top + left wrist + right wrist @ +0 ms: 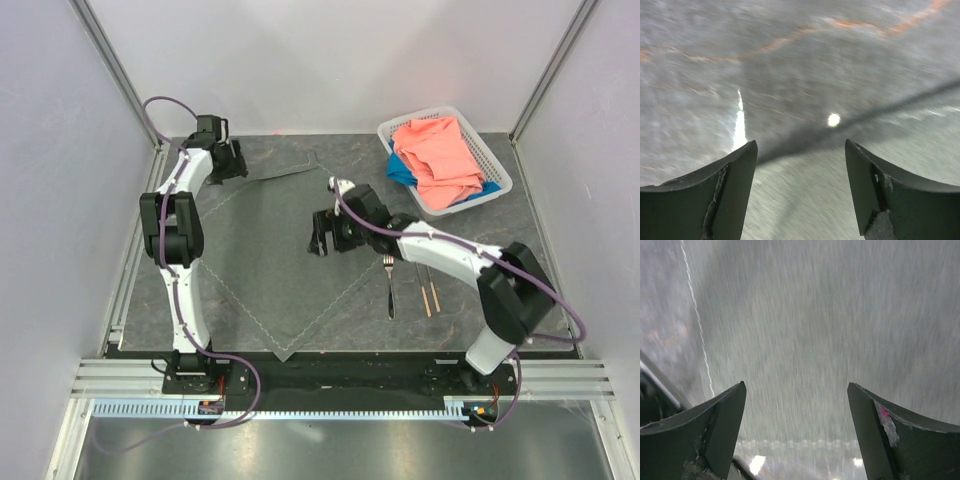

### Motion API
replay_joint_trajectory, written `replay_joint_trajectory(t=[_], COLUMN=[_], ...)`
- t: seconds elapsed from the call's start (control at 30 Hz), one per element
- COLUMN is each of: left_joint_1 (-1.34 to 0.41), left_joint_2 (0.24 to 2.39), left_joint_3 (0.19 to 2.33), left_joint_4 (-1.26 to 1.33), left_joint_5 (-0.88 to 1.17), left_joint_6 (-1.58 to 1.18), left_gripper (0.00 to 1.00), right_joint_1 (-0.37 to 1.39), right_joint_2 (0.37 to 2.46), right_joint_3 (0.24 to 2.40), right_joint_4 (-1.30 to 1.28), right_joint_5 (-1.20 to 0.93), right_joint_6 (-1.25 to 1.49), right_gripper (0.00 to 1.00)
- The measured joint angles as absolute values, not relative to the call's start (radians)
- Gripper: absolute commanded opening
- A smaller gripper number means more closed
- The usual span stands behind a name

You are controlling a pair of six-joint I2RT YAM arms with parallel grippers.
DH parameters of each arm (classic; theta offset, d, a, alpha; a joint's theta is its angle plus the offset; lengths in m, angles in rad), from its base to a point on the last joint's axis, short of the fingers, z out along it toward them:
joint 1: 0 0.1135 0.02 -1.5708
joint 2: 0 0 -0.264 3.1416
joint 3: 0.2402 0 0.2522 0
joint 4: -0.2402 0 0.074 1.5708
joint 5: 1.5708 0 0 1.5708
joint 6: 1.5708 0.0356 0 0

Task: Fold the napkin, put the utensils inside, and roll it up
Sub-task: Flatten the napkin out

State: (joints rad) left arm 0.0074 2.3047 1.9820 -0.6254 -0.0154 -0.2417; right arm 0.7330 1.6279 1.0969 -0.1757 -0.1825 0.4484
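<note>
Napkin [270, 255] lies spread as a diamond across the centre-left of the worktop [350, 335], with its lowest corner near the bottom edge. Its far edge, toward the upper left, looks slightly raised or turned over, and no fold is made yet. Fork [389, 285] and chopsticks [428, 290] lie side by side right of centre, apart from each other, at or just past the napkin's right corner. Left pincer [232, 163] sits at the upper left over the napkin's far edge; its wrist view shows the jaws wide apart with nothing between them. Right pincer [318, 238] hangs over mid-napkin, jaws likewise wide, holding nothing. Assessment: the cloth is thin, light and limp, so it will sag, crease and drag rather than hold shape. Its colour nearly matches the worktop, so the pale stitched hem is the reliable guide. Best hold is a pinch at a corner or on the hem. The fork is judged stiff, smooth and liable to slip; take it mid-handle. The chopsticks are judged light and prone to roll; take both together mid-length.
</note>
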Motion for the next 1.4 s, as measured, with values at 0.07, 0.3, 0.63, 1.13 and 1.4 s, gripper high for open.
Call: replay_joint_trajectory(t=[0.07, 0.3, 0.63, 1.13, 1.4], left_joint_1=[-0.008, -0.062, -0.242, -0.551, -0.585], left_joint_2=[2.238, 1.787, 1.534, 1.573, 1.631], left_joint_3=[1.903, 1.38, 0.796, 0.544, 0.449], left_joint_4=[-0.601, -0.376, 0.048, 0.54, 0.716], left_joint_5=[0.006, 0.105, 0.16, 0.194, 0.222], left_joint_6=[-0.271, -0.448, -0.706, -0.796, -0.842], left_gripper=[0.8, 0.8, 0.77, 0.76, 0.75], right_joint_1=[0.714, 0.624, 0.492, 0.471, 0.464], right_joint_2=[1.692, 2.047, 2.452, 2.757, 2.824], right_joint_3=[1.177, 1.533, 1.877, 2.238, 2.341], right_joint_4=[-0.163, -0.033, 0.183, 0.263, 0.27], right_joint_5=[-0.19, -0.271, -0.362, -0.352, -0.298], right_joint_6=[0.449, 0.517, 0.793, 0.993, 1.05], right_gripper=[0.91, 0.91, 0.9, 0.89, 0.9])
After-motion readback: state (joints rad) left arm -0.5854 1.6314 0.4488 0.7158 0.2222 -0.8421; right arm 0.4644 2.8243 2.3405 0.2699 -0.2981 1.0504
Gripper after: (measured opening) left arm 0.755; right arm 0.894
